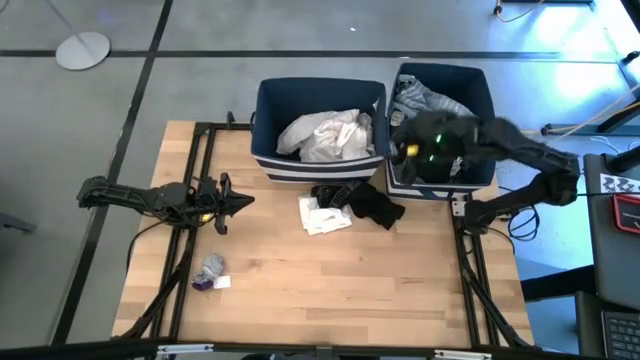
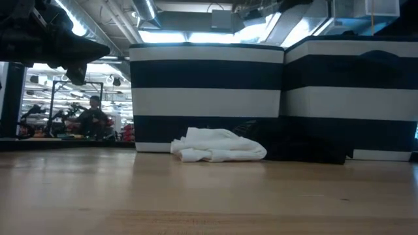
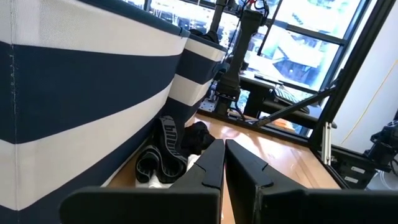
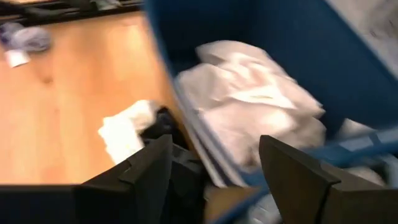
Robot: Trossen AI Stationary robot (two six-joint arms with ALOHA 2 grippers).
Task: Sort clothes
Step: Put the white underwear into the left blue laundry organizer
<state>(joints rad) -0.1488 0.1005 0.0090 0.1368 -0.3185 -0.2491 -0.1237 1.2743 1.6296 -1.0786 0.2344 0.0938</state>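
Note:
A white piece (image 1: 322, 215) and a black item (image 1: 368, 203) lie on the table in front of two navy bins; both also show in the low view, the white piece (image 2: 219, 145) and the black item (image 2: 307, 149). A small grey and purple item (image 1: 210, 270) lies near the front left. The left bin (image 1: 262, 120) holds white clothes (image 1: 325, 135). The right bin (image 1: 485, 95) holds a grey striped top (image 1: 425, 100). My left gripper (image 1: 238, 201) is shut and empty over the table's left side. My right gripper (image 4: 214, 168) is open and empty, above the wall between the bins (image 1: 395, 148).
The two bins stand side by side at the table's far edge. Black frame rails (image 1: 190, 170) run along the table's left and right sides. Bare wood lies across the table's near half. A person (image 2: 95, 116) shows far off in the room behind.

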